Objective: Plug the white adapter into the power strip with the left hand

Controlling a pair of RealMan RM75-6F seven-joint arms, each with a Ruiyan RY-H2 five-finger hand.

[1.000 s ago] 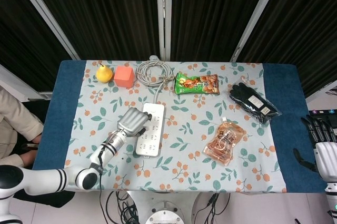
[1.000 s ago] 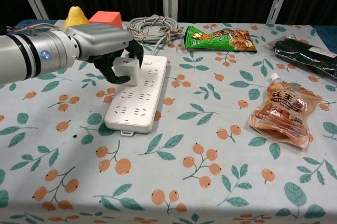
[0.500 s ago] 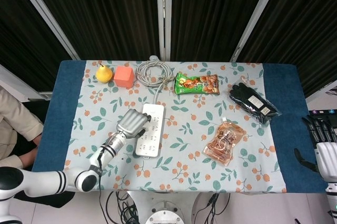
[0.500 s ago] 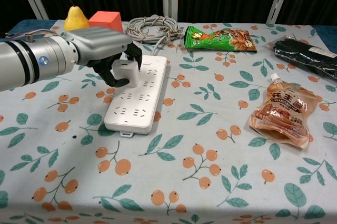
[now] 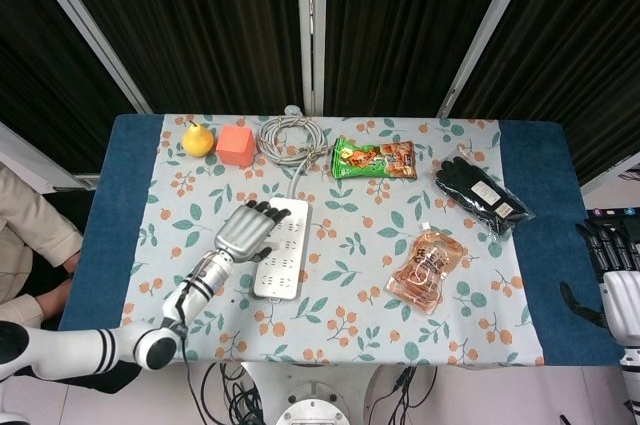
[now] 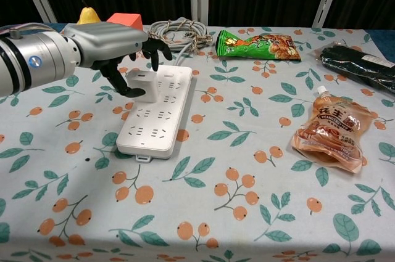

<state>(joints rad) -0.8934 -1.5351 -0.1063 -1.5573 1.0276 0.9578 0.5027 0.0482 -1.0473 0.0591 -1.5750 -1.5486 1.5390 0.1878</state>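
White plastic catches the eye first: the small white square adapter now stands upright on the far-left part of the long white power strip, apparently seated in a socket. The left hand has changed since half a second ago. Then its dark fingers were wrapped round the adapter; now they are spread apart and lifted, arching over and behind the block, with only the thumb side close to it. Whether any finger still touches the adapter I cannot tell. The strip itself has shifted slightly leftward and turned a little on the floral tabletop.

My reading is that the plug-in step is done or nearly so, and the hand is letting go; what remains is to withdraw without dragging the strip.

At the far right edge of the head view the right hand hangs off the tabletop, fingers loosely apart, holding nothing. Beyond the strip lie a coiled grey cable, a yellow pear and an orange-red cube.
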